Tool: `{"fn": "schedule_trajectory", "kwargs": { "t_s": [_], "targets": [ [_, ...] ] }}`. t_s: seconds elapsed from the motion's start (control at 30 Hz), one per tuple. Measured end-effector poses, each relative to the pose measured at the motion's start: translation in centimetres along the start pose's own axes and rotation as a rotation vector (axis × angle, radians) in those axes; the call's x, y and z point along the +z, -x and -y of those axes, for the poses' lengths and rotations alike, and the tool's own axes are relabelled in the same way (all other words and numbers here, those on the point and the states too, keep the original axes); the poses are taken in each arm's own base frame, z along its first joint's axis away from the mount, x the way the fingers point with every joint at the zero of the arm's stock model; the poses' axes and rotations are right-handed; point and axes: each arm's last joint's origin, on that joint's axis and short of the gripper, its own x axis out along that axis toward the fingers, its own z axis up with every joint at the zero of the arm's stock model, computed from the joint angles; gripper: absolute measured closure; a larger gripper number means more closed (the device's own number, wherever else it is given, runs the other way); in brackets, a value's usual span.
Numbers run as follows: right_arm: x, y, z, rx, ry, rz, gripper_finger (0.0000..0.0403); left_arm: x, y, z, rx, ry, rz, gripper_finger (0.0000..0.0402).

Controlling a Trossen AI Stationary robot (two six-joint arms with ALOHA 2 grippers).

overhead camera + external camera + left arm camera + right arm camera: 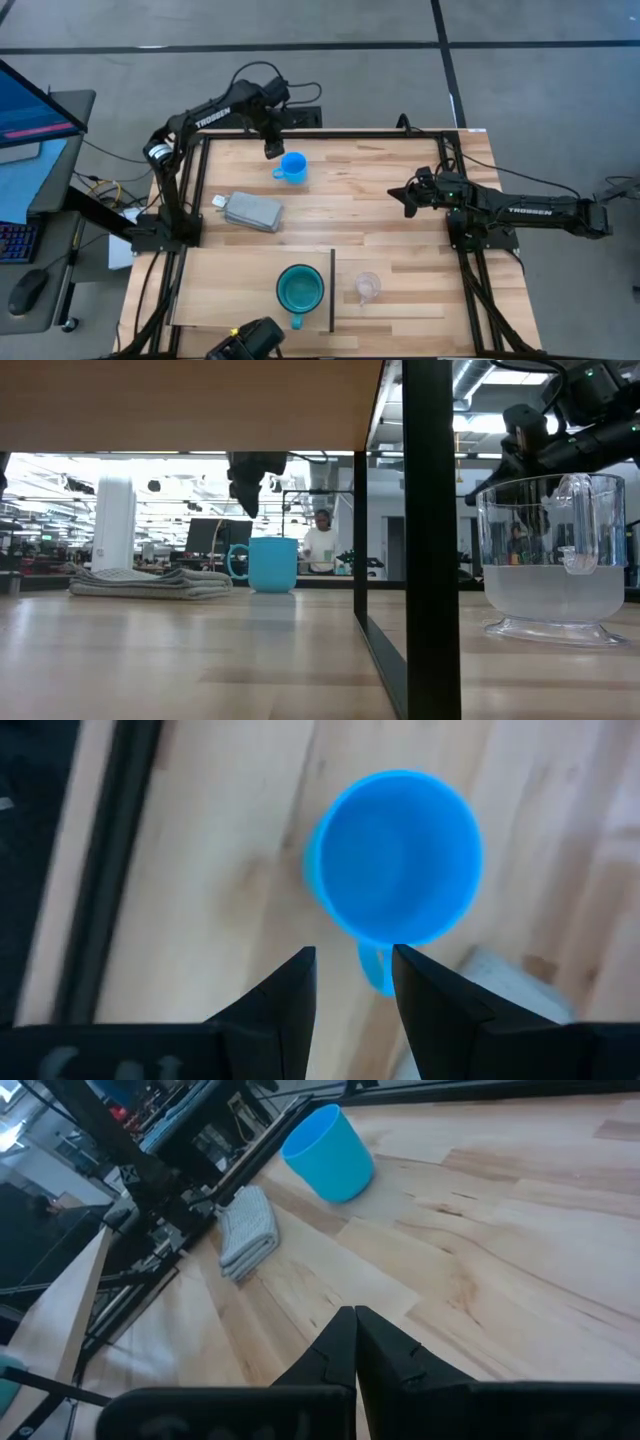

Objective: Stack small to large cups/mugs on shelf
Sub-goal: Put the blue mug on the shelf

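Note:
The bright-blue mug [292, 167] stands upright on its base near the table's far edge, also seen in the low view [272, 565] and from above in the left wrist view [395, 855]. My left gripper [273, 148] hovers open above and just left of it, clear of the rim [248, 485]; the mug's handle [372, 968] shows between the fingertips [355, 970]. The teal-green mug [299, 288] stands on the shelf [230, 290]. The clear cup [367, 287] stands on the table right of the shelf's dark edge [555, 560]. My right gripper [408, 196] is shut [355, 1335] at the table's right-middle.
A grey folded block [252, 211] lies left of centre, between the blue mug and the shelf [150, 582]. Black frame rails run along the table's far, left and right edges. Bare wood lies between the blue mug and my right gripper. A person stands far off in the room.

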Motion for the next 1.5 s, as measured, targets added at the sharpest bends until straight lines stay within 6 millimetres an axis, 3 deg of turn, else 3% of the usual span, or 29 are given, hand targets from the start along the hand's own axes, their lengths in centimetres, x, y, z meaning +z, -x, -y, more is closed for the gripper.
{"fn": "schedule_trajectory", "kwargs": {
  "t_s": [0.53,1.0,1.3,1.5],
  "targets": [
    [0.1,0.0,-0.1,0.006,-0.002,0.01,0.0376,1.6,-0.4,1.1,0.181,0.147,0.04,0.0278],
    [0.1,0.0,-0.1,0.008,-0.001,0.008,0.0376,1.5,-0.7,2.1,0.165,0.178,0.0,0.0278],
    [0.1,0.0,-0.1,0.009,0.0,0.008,0.0376,-0.7,-4.7,2.3,0.125,0.179,-0.12,0.0266],
    [0.1,0.0,-0.1,0.009,0.0,0.007,0.0376,-1.0,-5.8,2.2,0.09,0.18,-0.097,0.0258]
  ]
}}
